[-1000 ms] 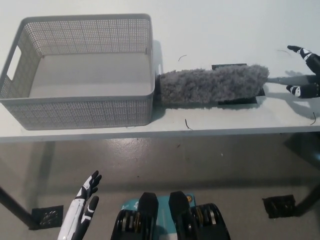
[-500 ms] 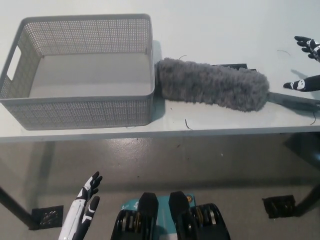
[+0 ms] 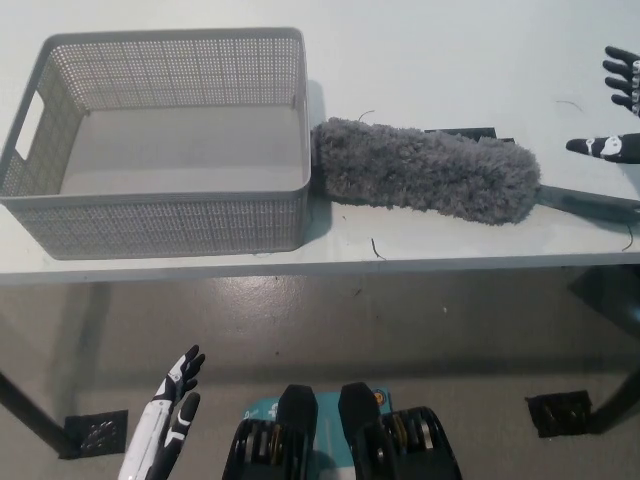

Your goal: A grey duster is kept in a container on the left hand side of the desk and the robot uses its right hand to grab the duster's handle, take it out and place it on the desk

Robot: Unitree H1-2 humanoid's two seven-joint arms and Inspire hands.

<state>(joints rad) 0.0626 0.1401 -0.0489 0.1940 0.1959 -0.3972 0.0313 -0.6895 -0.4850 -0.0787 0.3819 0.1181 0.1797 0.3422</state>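
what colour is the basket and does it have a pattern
Grey, its walls covered in a fine perforated mesh pattern; the basket shows best in the head view.

Grey fluffy duster [image 3: 425,168] with darker grey handle [image 3: 588,199]; beside it, pale grey perforated container [image 3: 160,215]. White desk [image 3: 430,50]. Black mat [image 3: 462,132] under duster.

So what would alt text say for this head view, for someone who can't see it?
A fluffy grey duster lies on a white desk beside an empty grey basket. The black right robot hand is open, clear of its handle; the white left robot hand hangs below the desk.
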